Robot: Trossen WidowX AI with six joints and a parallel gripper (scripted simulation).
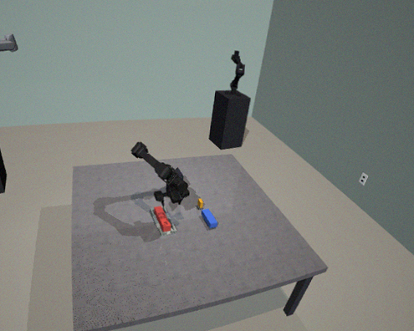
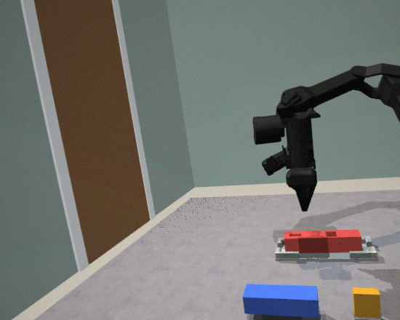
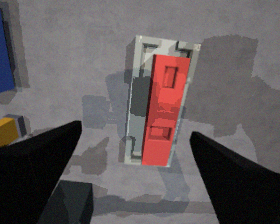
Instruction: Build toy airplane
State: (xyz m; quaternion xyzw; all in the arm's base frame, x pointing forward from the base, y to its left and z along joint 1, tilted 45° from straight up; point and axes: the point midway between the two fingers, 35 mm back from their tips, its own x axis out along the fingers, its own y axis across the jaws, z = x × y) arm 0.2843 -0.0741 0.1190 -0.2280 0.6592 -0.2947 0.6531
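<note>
The red fuselage (image 1: 162, 219) (image 2: 327, 244) (image 3: 167, 100) lies lengthwise in the pale grey cradle (image 1: 173, 231) (image 2: 287, 256) (image 3: 162, 47), sockets up. In the wrist view it sits toward the cradle's right side, with a gap along the left. Whether it is fully down, I cannot tell. Both sockets are empty. My gripper (image 1: 171, 203) (image 2: 305, 210) (image 3: 137, 131) is open and empty, above the fuselage, clear of it. The blue wing (image 1: 209, 218) (image 2: 280, 298) (image 3: 5, 60) and the orange tail fin (image 1: 200, 203) (image 2: 366, 305) (image 3: 7, 131) stand apart beside the cradle.
The wing and fin rest on low dark supports on the grey table (image 1: 202, 270) (image 2: 174, 269). A dark block (image 3: 75, 197) shows at the lower left of the wrist view. Another arm stands on a black pedestal (image 1: 229, 119) beyond the table.
</note>
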